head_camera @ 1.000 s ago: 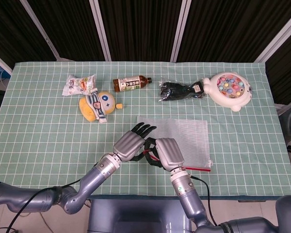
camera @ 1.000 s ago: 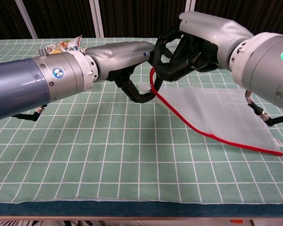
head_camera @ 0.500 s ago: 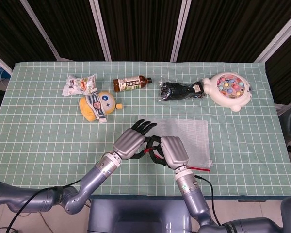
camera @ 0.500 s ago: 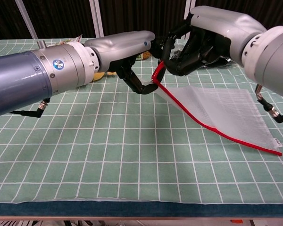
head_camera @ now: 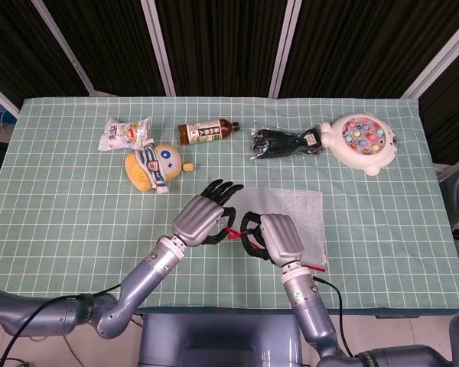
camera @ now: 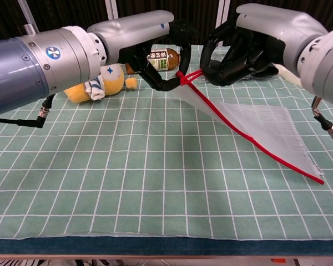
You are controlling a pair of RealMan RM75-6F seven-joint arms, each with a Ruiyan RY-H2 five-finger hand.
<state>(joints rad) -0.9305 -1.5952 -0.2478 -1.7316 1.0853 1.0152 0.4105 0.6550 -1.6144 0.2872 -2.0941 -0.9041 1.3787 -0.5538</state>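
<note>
Over green cloth [camera: 127,183], red-edged mesh pouch [camera: 261,124] apparently translucent.

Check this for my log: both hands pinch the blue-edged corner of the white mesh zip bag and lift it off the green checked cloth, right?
Wrong only in colour: the white mesh zip bag has a red edge, not blue, plain in the chest view. The left hand and right hand do pinch its raised corner above the green checked cloth.

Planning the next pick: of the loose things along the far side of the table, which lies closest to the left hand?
The yellow plush toy, just beyond the left hand. The snack packet, bottle, black bundle and fishing toy lie farther off.
</note>
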